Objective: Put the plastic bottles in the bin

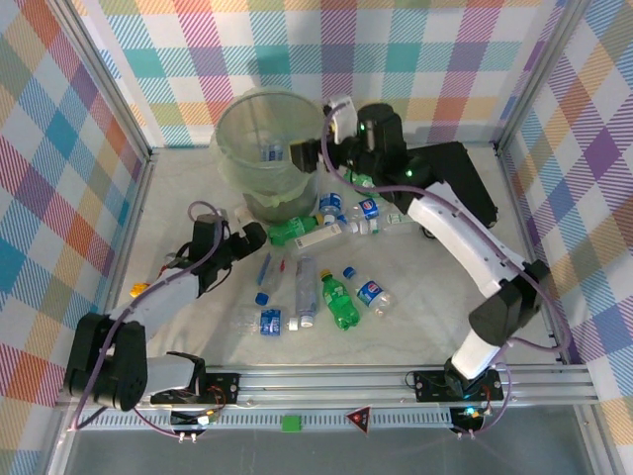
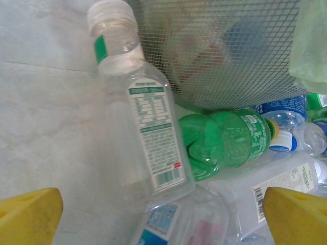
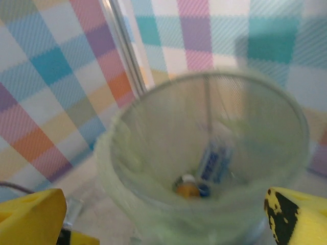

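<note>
One bin (image 1: 229,158) stands at the back of the surface (image 1: 178,198). Roughly ten plastic bottles (image 1: 339,299) lie scattered in front of it, two plainly green, the rest clear with blue or white labels. At least one blue-labelled bottle (image 3: 214,161) lies inside the bin. Left of the bin the surface is bare up to the checked wall (image 1: 59,148). The left pincer (image 2: 163,217), wide open and empty, hangs low before the bin over a white-capped clear bottle (image 2: 145,127) and a green bottle (image 2: 219,140) just beside the mesh. The right pincer (image 3: 163,217), wide open and empty, is above the bin's rim.
</note>
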